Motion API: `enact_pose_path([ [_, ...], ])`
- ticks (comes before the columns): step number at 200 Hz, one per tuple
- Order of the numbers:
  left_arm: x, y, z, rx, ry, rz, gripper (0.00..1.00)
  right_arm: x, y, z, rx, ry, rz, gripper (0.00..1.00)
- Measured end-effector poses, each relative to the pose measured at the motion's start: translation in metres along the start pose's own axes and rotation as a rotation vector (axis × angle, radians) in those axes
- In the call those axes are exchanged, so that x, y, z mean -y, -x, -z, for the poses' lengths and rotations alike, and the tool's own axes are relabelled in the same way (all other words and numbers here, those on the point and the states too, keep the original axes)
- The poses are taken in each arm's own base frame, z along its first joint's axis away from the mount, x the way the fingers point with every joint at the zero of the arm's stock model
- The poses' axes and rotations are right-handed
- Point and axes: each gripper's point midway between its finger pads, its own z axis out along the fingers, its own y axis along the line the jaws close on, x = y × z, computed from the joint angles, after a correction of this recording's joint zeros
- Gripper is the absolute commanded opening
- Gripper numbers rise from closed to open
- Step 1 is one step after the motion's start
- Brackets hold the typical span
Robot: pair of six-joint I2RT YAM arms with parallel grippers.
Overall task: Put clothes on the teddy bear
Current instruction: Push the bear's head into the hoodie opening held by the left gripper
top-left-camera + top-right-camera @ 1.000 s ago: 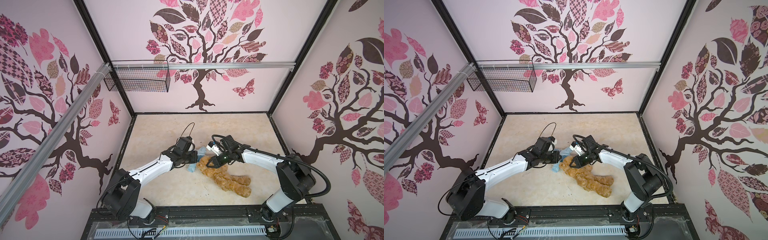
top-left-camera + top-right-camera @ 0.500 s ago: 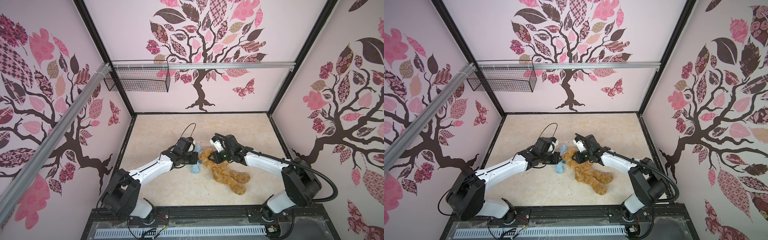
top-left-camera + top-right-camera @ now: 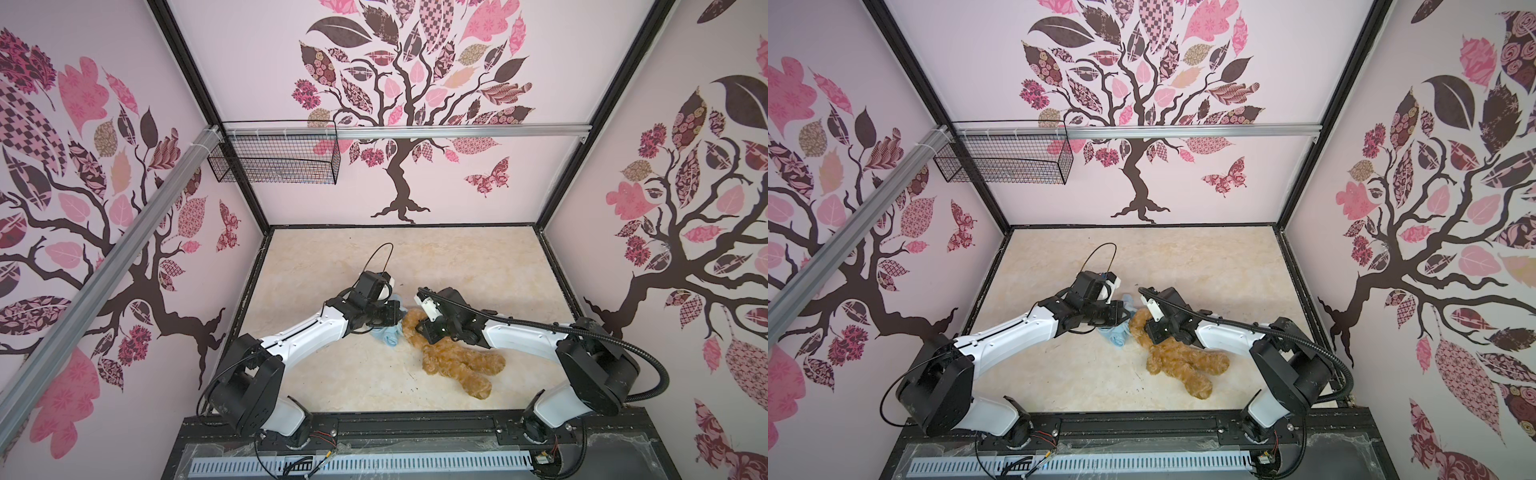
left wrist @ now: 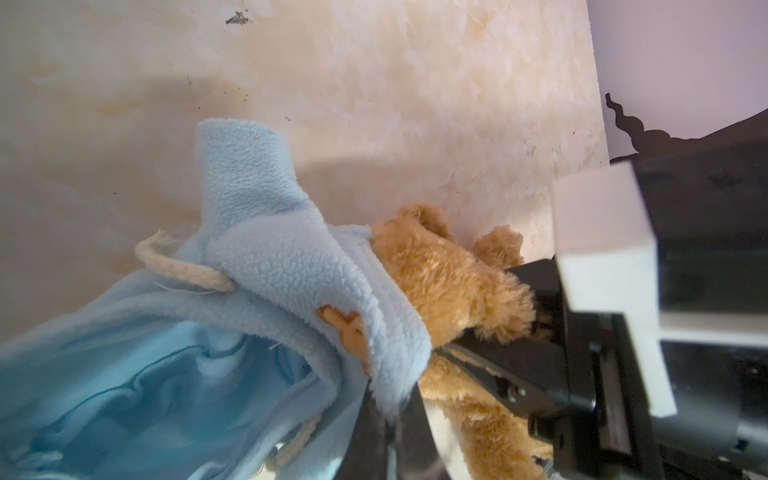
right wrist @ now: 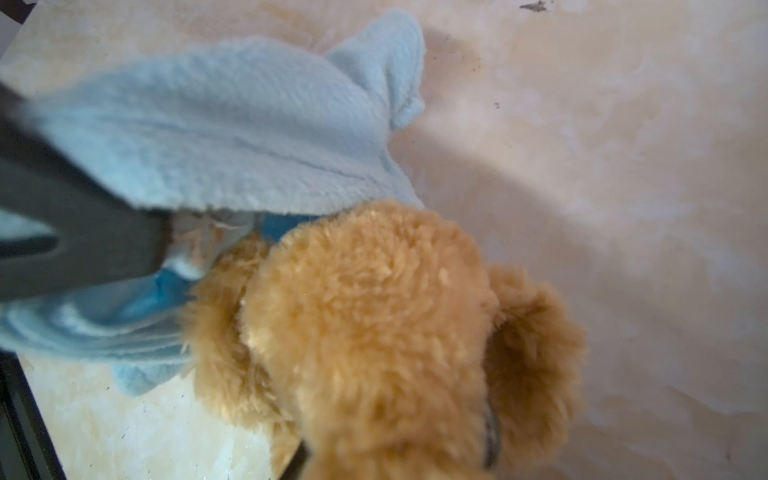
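At mid-table, left gripper (image 3: 398,320) pinches the blue hoodie (image 3: 386,337), right gripper (image 3: 419,329) clamps the teddy bear (image 3: 449,361); snagging fur could tug fleece loose.

Middle of worktop (image 3: 457,257) crowded: left claw (image 3: 400,318) and right claw (image 3: 419,330) almost meet. The teddy bear (image 3: 453,361) head and the bunched blue hoodie (image 3: 388,338) are packed between them, no way through. Bear body and legs block the near-right patch. Back half of worktop bare, near-middle strip bare too. Wire basket (image 3: 274,160) hangs high, back-left, well above.
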Motion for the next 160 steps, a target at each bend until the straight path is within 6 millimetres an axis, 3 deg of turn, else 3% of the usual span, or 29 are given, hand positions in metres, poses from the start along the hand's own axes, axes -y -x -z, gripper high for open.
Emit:
enact_pose_path([
  [67, -0.005, 0.008, -0.01, -0.003, 0.039, 0.054, 0.0, -0.015, 0.0, 0.021, 0.045, 0.072, 0.073, 0.23],
  [139, -0.006, 0.006, -0.01, -0.011, 0.044, 0.06, 0.0, -0.059, -0.006, 0.034, 0.018, 0.325, 0.099, 0.23],
  [160, -0.003, 0.005, -0.01, -0.02, 0.029, 0.052, 0.0, -0.063, -0.007, 0.033, 0.011, 0.378, 0.093, 0.22],
])
